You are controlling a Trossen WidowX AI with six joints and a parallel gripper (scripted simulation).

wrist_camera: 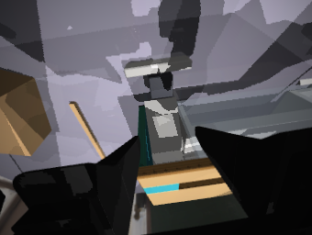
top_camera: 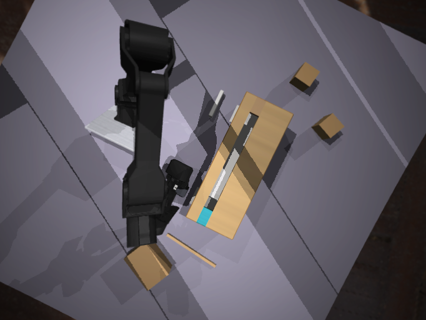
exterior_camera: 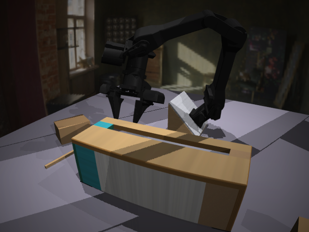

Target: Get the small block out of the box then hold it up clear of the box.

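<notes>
The small block is a dark grey cube on the table outside the box, between the pale sloping outlet beside the box's teal end and a short white bar. It is hidden in the top and exterior views. The box stands upright, with a long slot in its wooden top. My gripper is open and empty, pointing down above the outlet side by the teal end. In the wrist view the block shows beyond the gap between the fingertips; its exact height below them is unclear.
A thin wooden stick and a large wooden block lie past the teal end. Another white bar stands near the box's other end. Two wooden cubes are past the box's non-teal end.
</notes>
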